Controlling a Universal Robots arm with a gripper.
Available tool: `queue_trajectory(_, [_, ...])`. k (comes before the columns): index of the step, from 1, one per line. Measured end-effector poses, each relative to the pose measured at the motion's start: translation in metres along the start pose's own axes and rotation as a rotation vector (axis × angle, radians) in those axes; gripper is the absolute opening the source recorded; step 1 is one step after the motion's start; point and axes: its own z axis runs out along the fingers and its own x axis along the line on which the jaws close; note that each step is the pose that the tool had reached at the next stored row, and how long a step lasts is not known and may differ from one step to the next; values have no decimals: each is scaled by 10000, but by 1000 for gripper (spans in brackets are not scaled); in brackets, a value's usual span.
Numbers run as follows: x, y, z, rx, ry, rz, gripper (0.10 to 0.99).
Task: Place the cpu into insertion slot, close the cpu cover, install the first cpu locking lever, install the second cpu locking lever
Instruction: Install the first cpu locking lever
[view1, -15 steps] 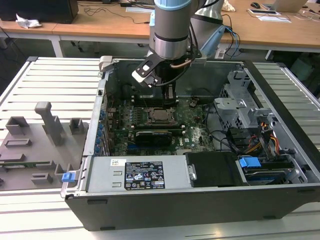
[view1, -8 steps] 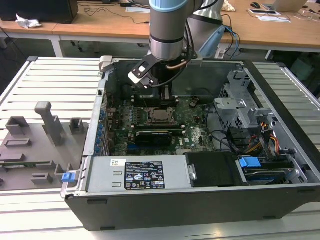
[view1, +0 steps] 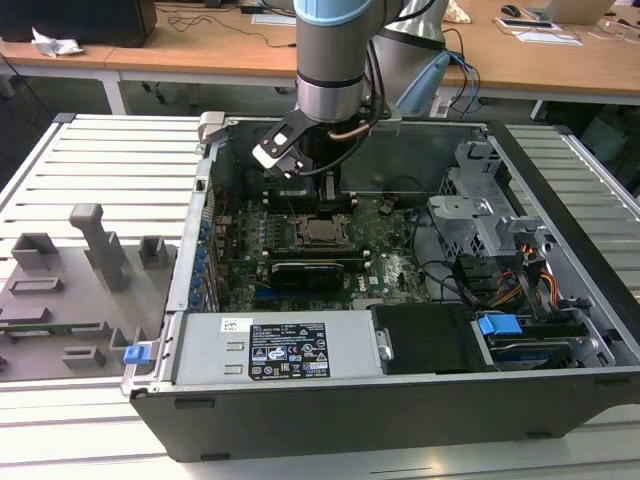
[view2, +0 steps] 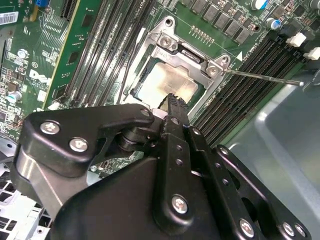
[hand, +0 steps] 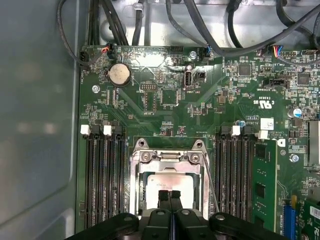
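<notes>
Hanging from the arm inside an open computer case (view1: 400, 420), the end effector (hand: 169, 194) has its two black fingers closed flat against each other, with nothing seen between them. Their tips sit right over the cpu (hand: 167, 181); whether they touch it I cannot tell. The cpu lies in the insertion slot (view1: 322, 232), its silver top showing through the cut-out of the cpu cover (hand: 167, 156), which lies down over it. A thin metal lever (view2: 265, 77) sticks out sideways from the socket corner. Long black memory slots (hand: 102, 180) flank the socket on the green motherboard (hand: 165, 110). The case rests on a slatted white counter (view1: 110, 160).
</notes>
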Motion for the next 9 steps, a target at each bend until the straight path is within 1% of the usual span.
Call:
queue_trajectory(2, [0,1,-18,0,-1,0,106])
queue_trajectory(5, [1,4,-84,0,-1,1,106])
queue_trajectory(6, [2,6,-141,2,0,1,106])
queue_trajectory(9, [3,11,-231,8,-1,0,106])
